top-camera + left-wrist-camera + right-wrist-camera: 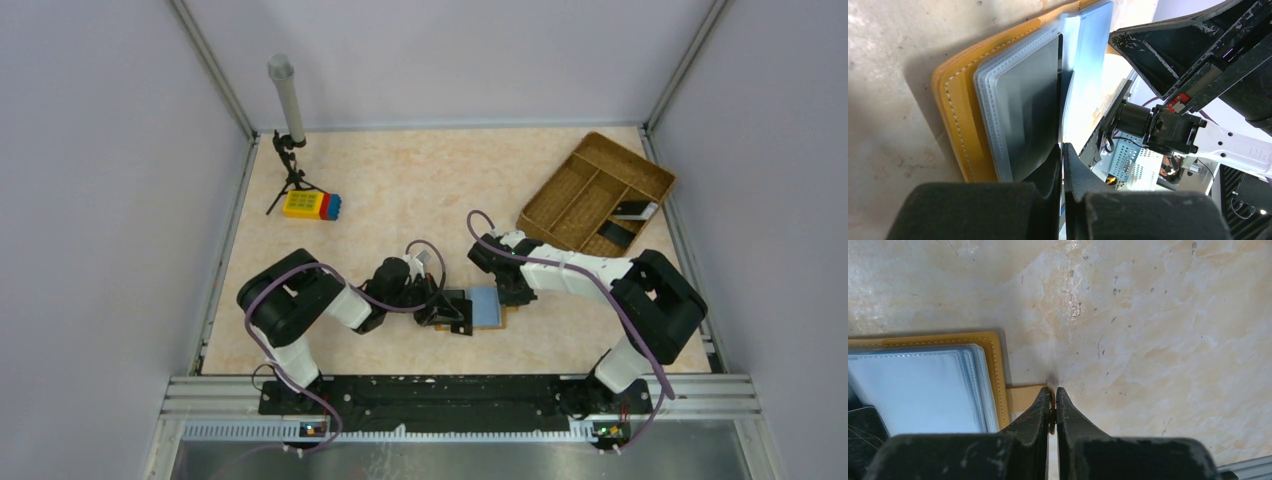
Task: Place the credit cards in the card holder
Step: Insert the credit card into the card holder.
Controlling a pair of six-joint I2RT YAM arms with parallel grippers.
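Left gripper is pinched on the edge of a thin dark grey rectangular card. That card lies among the clear sleeves of the flat orange-tan leather card holder at centre frame, beside a light blue sleeve. Right gripper, crowding the holder's right side, is clamped on its tan strap tab. Upper right, a brown woven compartment tray holds two more dark cards. Upper left stand a yellow-red-blue toy block and a small black tripod.
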